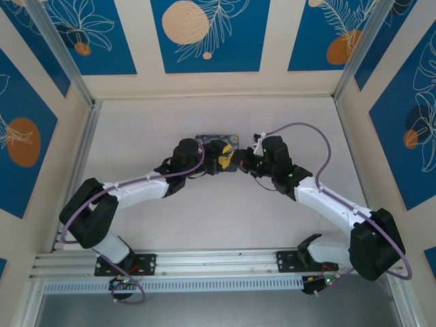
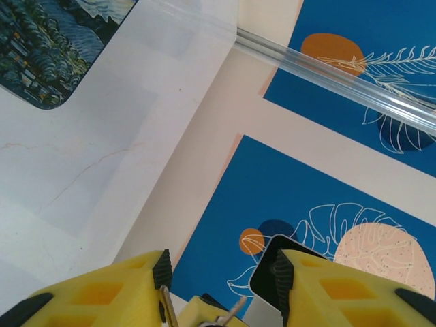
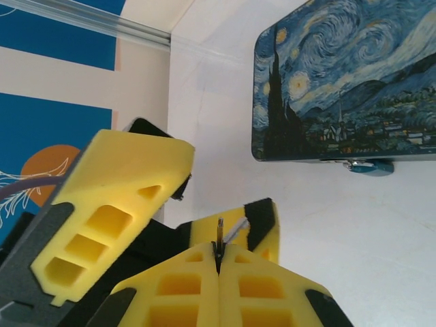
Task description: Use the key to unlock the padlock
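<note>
The key (image 3: 219,233) pokes up from the clenched right pincer (image 3: 218,257), and the left pincer (image 2: 221,267) stands spread around it. What looks like the padlock (image 3: 371,167) lies against the tin (image 3: 354,88), just beyond them. A clumsy handover could drop the key.

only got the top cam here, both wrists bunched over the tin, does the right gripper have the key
observer: yes, the right gripper is shut on the key, its thin blade sticking up from the grip
operator: and the padlock
observer: the padlock lies low at the edge of the tin, apart from both grippers
operator: left gripper
observer: the left gripper is open, its fingers either side of the right gripper's tip
</note>
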{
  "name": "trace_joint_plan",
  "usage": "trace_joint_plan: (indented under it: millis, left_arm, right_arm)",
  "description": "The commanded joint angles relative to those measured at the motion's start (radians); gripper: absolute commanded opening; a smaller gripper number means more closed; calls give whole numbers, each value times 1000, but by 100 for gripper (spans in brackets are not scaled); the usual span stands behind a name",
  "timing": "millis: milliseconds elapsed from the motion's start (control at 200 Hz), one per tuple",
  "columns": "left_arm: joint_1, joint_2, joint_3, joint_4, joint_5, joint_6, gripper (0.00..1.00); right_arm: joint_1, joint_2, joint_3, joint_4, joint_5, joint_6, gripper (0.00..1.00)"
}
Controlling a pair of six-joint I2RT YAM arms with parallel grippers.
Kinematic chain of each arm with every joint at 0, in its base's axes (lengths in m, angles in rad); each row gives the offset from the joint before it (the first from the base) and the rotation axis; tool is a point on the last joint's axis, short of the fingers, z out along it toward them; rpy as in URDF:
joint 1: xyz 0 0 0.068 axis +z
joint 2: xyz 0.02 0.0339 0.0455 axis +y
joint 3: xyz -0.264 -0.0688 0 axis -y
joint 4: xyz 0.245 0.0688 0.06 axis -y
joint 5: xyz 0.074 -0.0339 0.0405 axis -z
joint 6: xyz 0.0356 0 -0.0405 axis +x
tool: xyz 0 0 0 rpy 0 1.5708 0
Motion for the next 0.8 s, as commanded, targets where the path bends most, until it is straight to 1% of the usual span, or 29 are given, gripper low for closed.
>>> trace_joint_plan:
  millis: [0,495,710,790]
  left_arm:
    - [-14,-4,13,26,-21,5,44]
    - [-13,-26,5,-29,-38,26,35]
    - [-14,-30,0,-37,-43,30,29]
    - [-14,-32,0,-38,-45,31,25]
  right_arm:
    - [1,-15,-17,14,-1,15,0]
    - [-25,-52,-25,-20,6,4,0]
    - [-25,-54,-25,-20,6,4,0]
    - [-26,-54,-25,-22,4,3,0]
